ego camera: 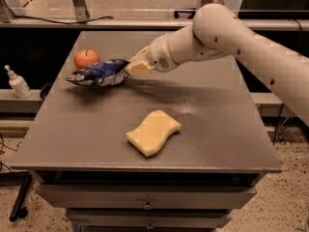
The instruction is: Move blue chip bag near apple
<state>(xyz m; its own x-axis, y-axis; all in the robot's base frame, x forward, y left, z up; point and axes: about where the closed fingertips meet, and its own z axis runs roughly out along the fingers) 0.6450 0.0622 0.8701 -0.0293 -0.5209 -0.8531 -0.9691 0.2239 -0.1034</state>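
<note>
Blue chip bag (99,73) just beside apple (86,58), one end clamped between gripper (131,69) jaws, low over table (217,129)

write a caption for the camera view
Robot gripper above the table holds blue chip bag beside apple; sponge lies in front.
</note>
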